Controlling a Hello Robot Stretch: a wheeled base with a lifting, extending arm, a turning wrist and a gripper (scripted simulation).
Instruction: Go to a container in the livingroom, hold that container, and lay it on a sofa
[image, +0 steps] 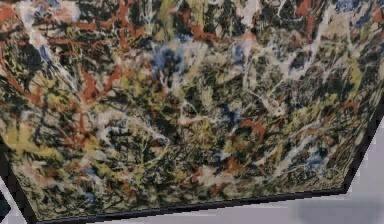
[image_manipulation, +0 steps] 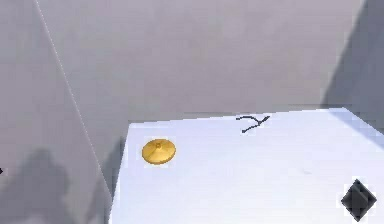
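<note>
A round, flat golden thing with a small knob at its centre lies on a white tabletop, near the top's left edge in the arm side view. I cannot tell from its shape whether it is a container. A thin dark curved thing lies near the table's far edge.
A large abstract painting with splashes of many colours in a dark frame stands close ahead in the forward view. A dark diamond-shaped thing lies at the tabletop's right. Grey walls rise behind the table.
</note>
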